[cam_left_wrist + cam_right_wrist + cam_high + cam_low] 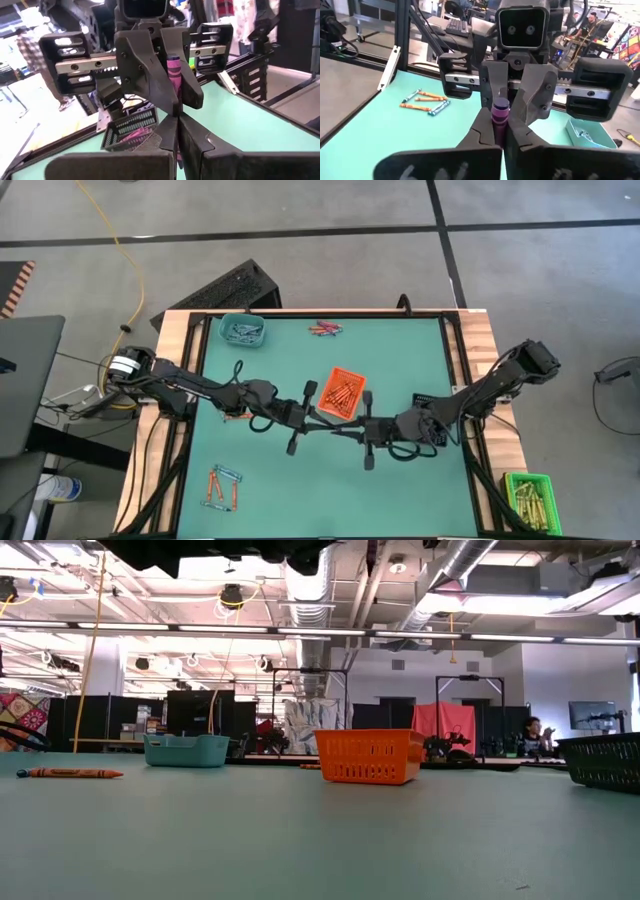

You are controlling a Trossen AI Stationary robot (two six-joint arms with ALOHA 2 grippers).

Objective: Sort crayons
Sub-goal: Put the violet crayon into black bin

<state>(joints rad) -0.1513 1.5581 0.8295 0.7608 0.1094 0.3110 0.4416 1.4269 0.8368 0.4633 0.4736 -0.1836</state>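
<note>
A purple crayon (500, 114) with a paper wrapper is clamped between the two grippers, which meet tip to tip above the mat. Both the left gripper (172, 132) and the right gripper (499, 131) are closed on it. The right wrist view shows loose crayons (426, 102) lying beyond the left gripper.

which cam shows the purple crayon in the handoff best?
Right wrist view: the purple crayon stands end-on, pinched between both grippers' fingers. Left wrist view shows its wrapped side, partly hidden. High view hides it under the grippers; low view misses it.
</note>
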